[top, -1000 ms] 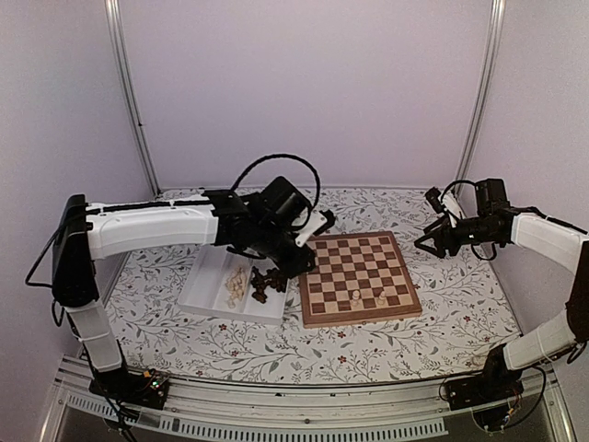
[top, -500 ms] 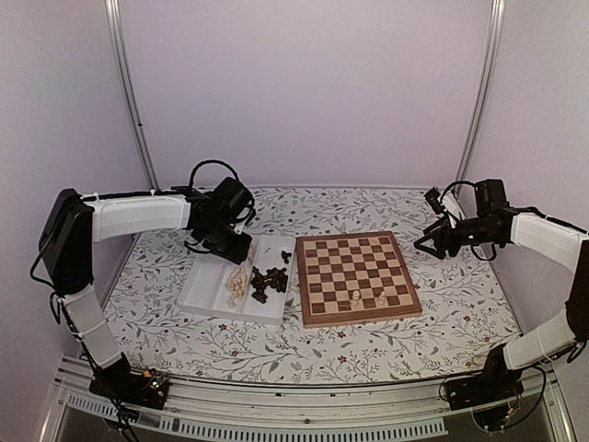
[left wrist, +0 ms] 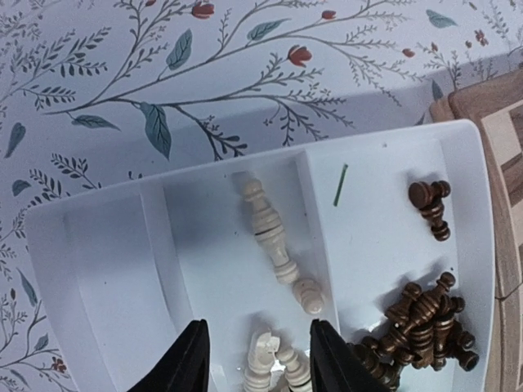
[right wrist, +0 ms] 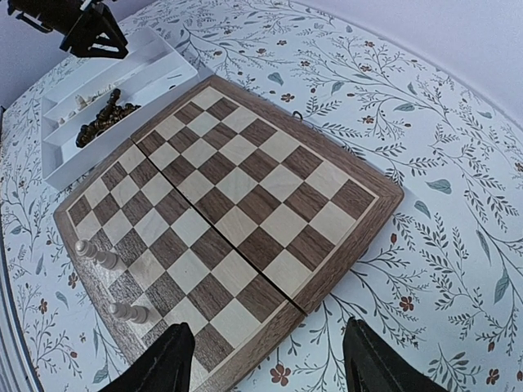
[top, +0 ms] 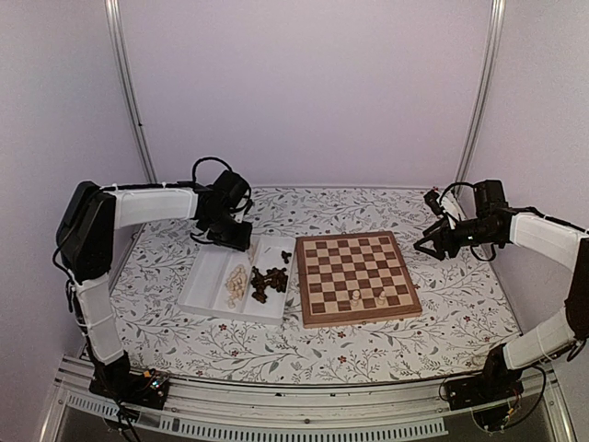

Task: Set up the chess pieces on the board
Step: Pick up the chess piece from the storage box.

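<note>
The board [top: 357, 241] lies right of centre, with two cream chess pieces [top: 366, 297] standing on its near rows. More cream pieces [top: 237, 284] and dark pieces [top: 269, 280] lie in a white tray [top: 204, 287] left of it. My left gripper [top: 232, 241] hovers over the tray's far end, open and empty. In the left wrist view its gripper [left wrist: 255, 367] brackets cream pieces [left wrist: 274, 237], with dark pieces [left wrist: 421, 322] to the right. My right gripper [top: 425, 247] is open and empty, raised beside the board's far right edge. The right wrist view shows the gripper [right wrist: 270, 367], board [right wrist: 237, 180] and the two cream pieces [right wrist: 98, 257].
The table has a floral cloth [top: 460, 313]. The tray has three compartments with two dividers [left wrist: 315, 196]. The board's corner [left wrist: 502, 139] touches the tray's right side. Enclosure walls and metal posts [top: 129, 92] stand behind and at the sides.
My left arm has pulled back from the gap between tray and board to the tray's far left end. The right arm has not moved.
</note>
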`<action>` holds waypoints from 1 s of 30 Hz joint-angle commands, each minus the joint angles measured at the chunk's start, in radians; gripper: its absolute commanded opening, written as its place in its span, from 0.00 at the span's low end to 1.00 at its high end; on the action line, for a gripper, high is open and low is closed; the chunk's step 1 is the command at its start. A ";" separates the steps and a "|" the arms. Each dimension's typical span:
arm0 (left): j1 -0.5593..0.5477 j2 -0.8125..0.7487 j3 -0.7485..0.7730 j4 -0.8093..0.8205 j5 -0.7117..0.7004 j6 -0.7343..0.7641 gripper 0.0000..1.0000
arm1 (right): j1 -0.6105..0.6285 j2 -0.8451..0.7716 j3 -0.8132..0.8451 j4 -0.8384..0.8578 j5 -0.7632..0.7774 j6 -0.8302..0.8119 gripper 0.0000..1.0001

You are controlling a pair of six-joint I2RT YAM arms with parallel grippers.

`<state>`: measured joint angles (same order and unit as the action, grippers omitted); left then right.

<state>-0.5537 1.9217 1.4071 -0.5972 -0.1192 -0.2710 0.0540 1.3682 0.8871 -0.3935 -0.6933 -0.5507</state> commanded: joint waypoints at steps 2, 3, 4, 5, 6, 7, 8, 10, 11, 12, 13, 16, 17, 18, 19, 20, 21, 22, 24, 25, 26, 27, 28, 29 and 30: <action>0.022 0.086 0.085 0.027 -0.002 -0.032 0.40 | 0.002 0.011 0.018 -0.010 -0.011 -0.015 0.65; 0.024 0.099 0.094 0.027 0.005 -0.035 0.38 | 0.003 0.011 0.017 -0.011 -0.011 -0.016 0.65; 0.025 0.110 0.100 0.030 0.007 -0.038 0.37 | 0.002 0.010 0.016 -0.012 -0.010 -0.018 0.65; 0.026 0.120 0.105 0.035 0.008 -0.040 0.37 | 0.002 0.010 0.016 -0.013 -0.010 -0.019 0.65; 0.027 0.129 0.110 0.038 0.011 -0.041 0.37 | 0.002 0.011 0.018 -0.013 -0.010 -0.020 0.65; 0.028 0.139 0.115 0.040 0.015 -0.041 0.37 | 0.003 0.011 0.018 -0.013 -0.011 -0.020 0.65; 0.028 0.149 0.119 0.044 0.019 -0.042 0.37 | 0.002 0.012 0.019 -0.014 -0.012 -0.021 0.65; 0.028 0.166 0.128 0.044 0.019 -0.045 0.37 | 0.001 0.015 0.020 -0.016 -0.012 -0.023 0.65; 0.030 0.174 0.131 0.046 0.018 -0.047 0.37 | 0.002 0.015 0.021 -0.017 -0.014 -0.023 0.65; 0.032 0.180 0.134 0.050 0.019 -0.048 0.37 | 0.002 0.015 0.022 -0.019 -0.014 -0.024 0.65; 0.033 0.186 0.134 0.054 0.022 -0.049 0.37 | 0.002 0.017 0.022 -0.020 -0.016 -0.025 0.65; 0.039 0.205 0.140 0.063 0.030 -0.055 0.37 | 0.002 0.019 0.024 -0.023 -0.018 -0.027 0.65; 0.040 0.212 0.143 0.063 0.031 -0.058 0.37 | 0.004 0.020 0.024 -0.022 -0.020 -0.028 0.65; 0.041 0.220 0.148 0.062 0.032 -0.058 0.38 | 0.004 0.021 0.025 -0.025 -0.020 -0.029 0.65; 0.041 0.228 0.154 0.062 0.032 -0.057 0.39 | 0.004 0.022 0.026 -0.025 -0.021 -0.029 0.65; 0.041 0.237 0.160 0.056 0.033 -0.059 0.40 | 0.003 0.023 0.026 -0.025 -0.022 -0.029 0.65; 0.041 0.248 0.169 0.046 0.031 -0.060 0.42 | 0.004 0.024 0.026 -0.026 -0.023 -0.030 0.65; 0.041 0.257 0.177 0.031 0.028 -0.059 0.44 | 0.004 0.025 0.026 -0.027 -0.024 -0.031 0.65; 0.041 0.270 0.187 0.008 0.014 -0.062 0.44 | 0.004 0.024 0.026 -0.028 -0.025 -0.031 0.65; 0.041 0.272 0.187 0.000 0.011 -0.063 0.41 | 0.004 0.023 0.026 -0.028 -0.026 -0.031 0.65; 0.041 0.271 0.185 -0.009 0.012 -0.066 0.37 | 0.002 0.024 0.026 -0.028 -0.026 -0.031 0.65; 0.040 0.270 0.184 -0.022 0.016 -0.069 0.33 | 0.004 0.023 0.027 -0.029 -0.025 -0.031 0.65; 0.041 0.267 0.182 -0.037 0.022 -0.073 0.31 | 0.004 0.024 0.027 -0.031 -0.025 -0.031 0.65; 0.040 0.263 0.181 -0.055 0.031 -0.077 0.30 | 0.005 0.024 0.027 -0.030 -0.027 -0.031 0.65; 0.039 0.257 0.178 -0.075 0.041 -0.080 0.29 | 0.004 0.025 0.028 -0.030 -0.027 -0.031 0.65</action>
<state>-0.5232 2.1773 1.5742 -0.5861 -0.1005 -0.3336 0.0540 1.3834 0.8894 -0.4053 -0.6949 -0.5701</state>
